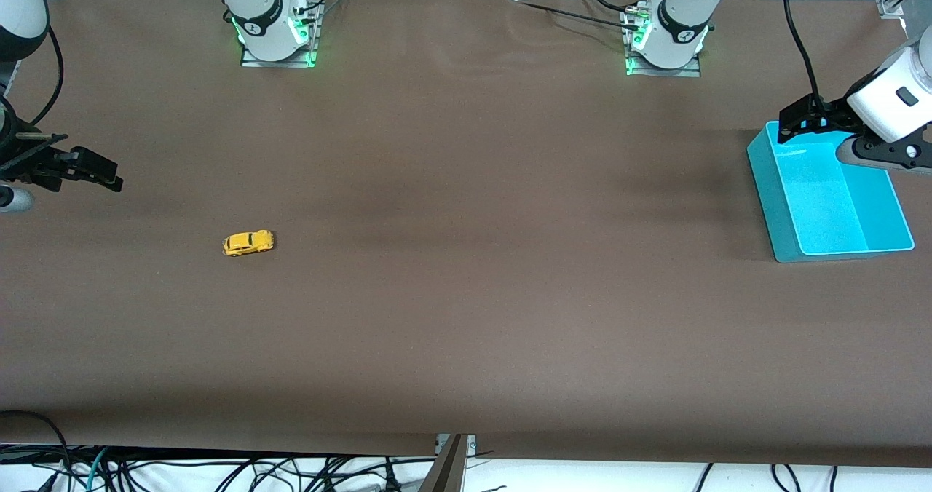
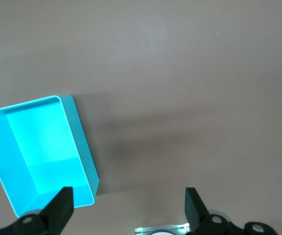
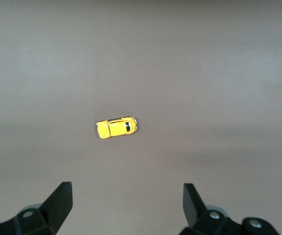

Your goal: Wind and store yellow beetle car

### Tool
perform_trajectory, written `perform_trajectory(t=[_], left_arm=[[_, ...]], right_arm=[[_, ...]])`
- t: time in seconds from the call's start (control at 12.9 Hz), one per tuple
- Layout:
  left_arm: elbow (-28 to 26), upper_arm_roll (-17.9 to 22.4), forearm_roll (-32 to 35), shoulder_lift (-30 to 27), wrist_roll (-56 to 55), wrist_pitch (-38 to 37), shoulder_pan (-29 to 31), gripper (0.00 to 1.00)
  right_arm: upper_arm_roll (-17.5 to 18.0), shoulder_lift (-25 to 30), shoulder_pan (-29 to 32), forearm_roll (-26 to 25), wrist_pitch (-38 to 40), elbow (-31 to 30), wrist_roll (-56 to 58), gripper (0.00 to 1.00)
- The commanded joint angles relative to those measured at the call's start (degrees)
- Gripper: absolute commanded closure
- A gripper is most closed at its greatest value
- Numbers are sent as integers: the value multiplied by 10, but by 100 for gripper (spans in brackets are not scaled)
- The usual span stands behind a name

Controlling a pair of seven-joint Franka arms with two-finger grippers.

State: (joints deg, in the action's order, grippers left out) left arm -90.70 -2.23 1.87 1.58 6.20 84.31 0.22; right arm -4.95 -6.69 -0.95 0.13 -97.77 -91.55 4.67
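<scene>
The yellow beetle car (image 1: 248,242) stands alone on the brown table toward the right arm's end. It also shows in the right wrist view (image 3: 117,127), ahead of the fingers and apart from them. My right gripper (image 1: 102,172) (image 3: 126,193) is open and empty, up over the table at that end. The cyan bin (image 1: 764,186) stands empty toward the left arm's end and also shows in the left wrist view (image 2: 84,152). My left gripper (image 1: 795,124) (image 2: 128,196) is open and empty, up over the bin's corner toward the bases.
The two arm bases (image 1: 277,37) (image 1: 666,44) stand along the table's edge farthest from the front camera. Loose cables (image 1: 218,470) lie below the table's near edge. The brown table (image 1: 473,223) is bare between car and bin.
</scene>
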Motion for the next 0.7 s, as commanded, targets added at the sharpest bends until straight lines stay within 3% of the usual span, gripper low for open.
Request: perform_trajectory(t=[0.0, 0.62], left_arm=[[7, -1, -8, 5, 2, -2, 5, 0], [3, 4, -7, 3, 2, -4, 13, 0]], right_arm=[[10, 4, 8, -8, 5, 0, -9, 0], [10, 4, 8, -7, 4, 1, -10, 0]])
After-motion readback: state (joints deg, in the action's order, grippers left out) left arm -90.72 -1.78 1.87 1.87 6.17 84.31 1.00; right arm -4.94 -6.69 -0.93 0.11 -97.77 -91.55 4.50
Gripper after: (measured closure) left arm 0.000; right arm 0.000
